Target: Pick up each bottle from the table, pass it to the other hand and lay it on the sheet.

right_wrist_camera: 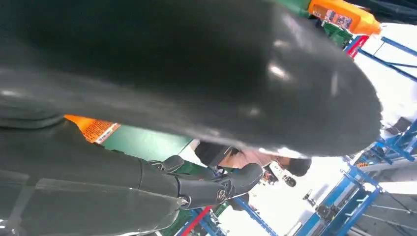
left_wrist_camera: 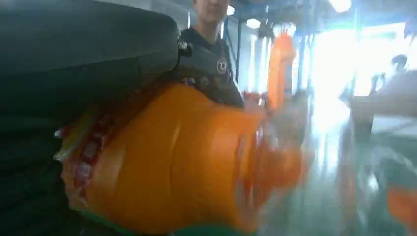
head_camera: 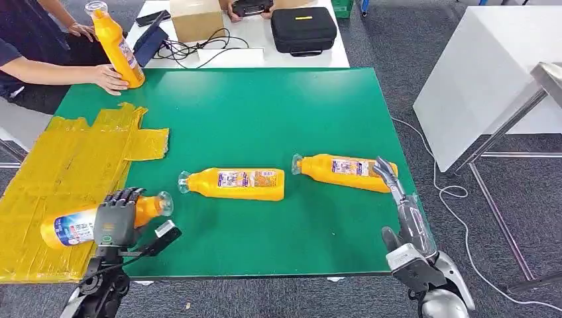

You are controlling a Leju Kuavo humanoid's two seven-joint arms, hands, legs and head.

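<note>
**On green table, bottles lie waiting**

At near left, left hand (head_camera: 116, 218) wrapped over a bottle (head_camera: 74, 225) lying on yellow sheet (head_camera: 59, 172). Right hand (head_camera: 401, 212) beside right bottle (head_camera: 344, 171), fingers extended, holding nothing. Middle bottle (head_camera: 233, 183) flat on table (head_camera: 265, 119). Far corner: upright bottle (head_camera: 116, 48) under a person's hand (head_camera: 109, 78).

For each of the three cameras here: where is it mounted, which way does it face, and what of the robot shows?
Head view: high on the body, facing down at the green table; left hand and right hand show.
Left wrist view: behind the left hand, facing its held bottle.
Right wrist view: behind the right hand, facing across the table.
Shared: the held bottle, in the head and left wrist views.
</note>
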